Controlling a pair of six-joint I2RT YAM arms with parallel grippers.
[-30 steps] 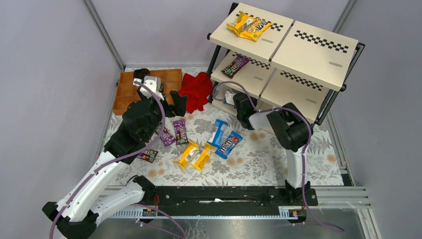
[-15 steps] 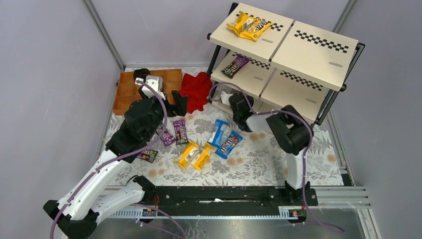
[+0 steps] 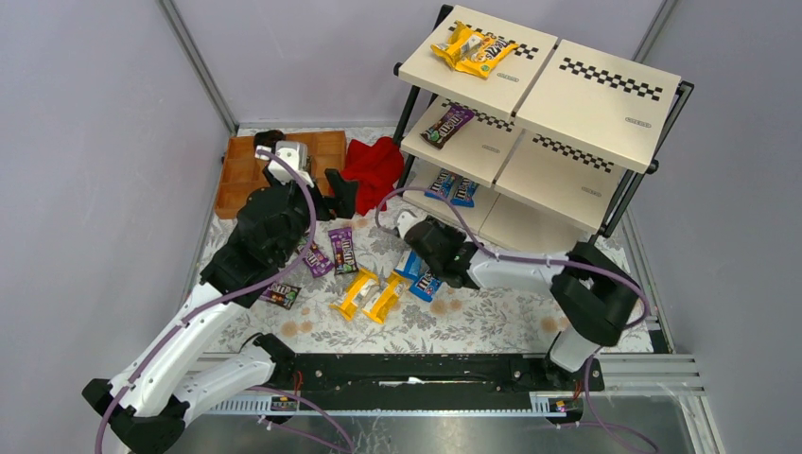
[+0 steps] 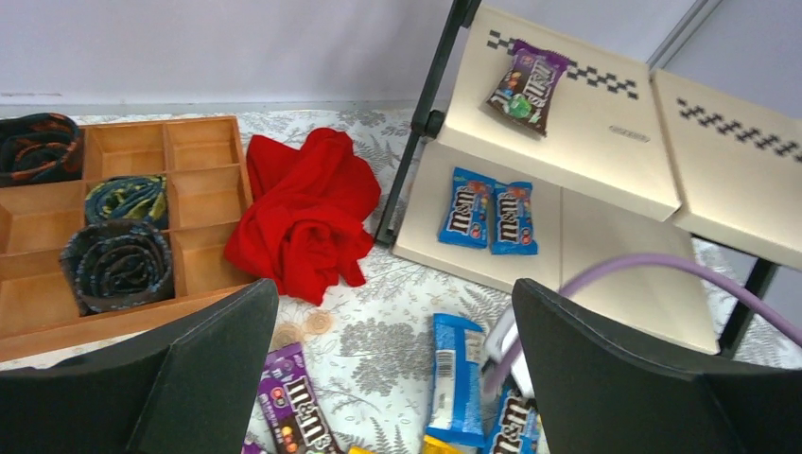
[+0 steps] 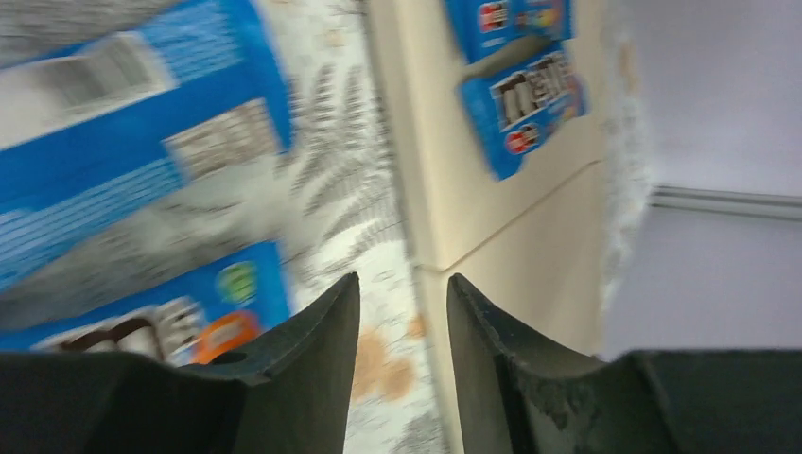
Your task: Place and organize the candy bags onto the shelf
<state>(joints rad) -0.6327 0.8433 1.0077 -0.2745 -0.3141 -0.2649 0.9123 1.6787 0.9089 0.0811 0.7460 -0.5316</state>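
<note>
The shelf [image 3: 577, 99] stands at the back right. Its top tier holds yellow candy bags [image 3: 470, 47], its middle tier a purple bag [image 3: 447, 124], and its bottom tier two blue bags [image 3: 452, 187], also in the left wrist view [image 4: 487, 213]. Purple [image 3: 342, 251], dark brown [image 3: 281, 295], yellow [image 3: 369, 294] and blue bags [image 3: 413, 257] lie on the table. My right gripper [image 3: 426, 253] hovers over the blue table bags [image 5: 123, 151], jaws slightly apart and empty [image 5: 402, 279]. My left gripper [image 3: 340, 194] is wide open and empty [image 4: 397, 378] above the purple bag.
A brown compartment tray [image 3: 241, 175] with rolled fabric sits at the back left. A red cloth [image 3: 372, 170] lies between the tray and the shelf leg. The right arm's purple cable [image 3: 511, 257] runs across in front of the shelf.
My right gripper has pulled out of the bottom tier, leaving two blue bags there, and swung left and nearer over the blue bags on the table. The left arm has barely moved.
</note>
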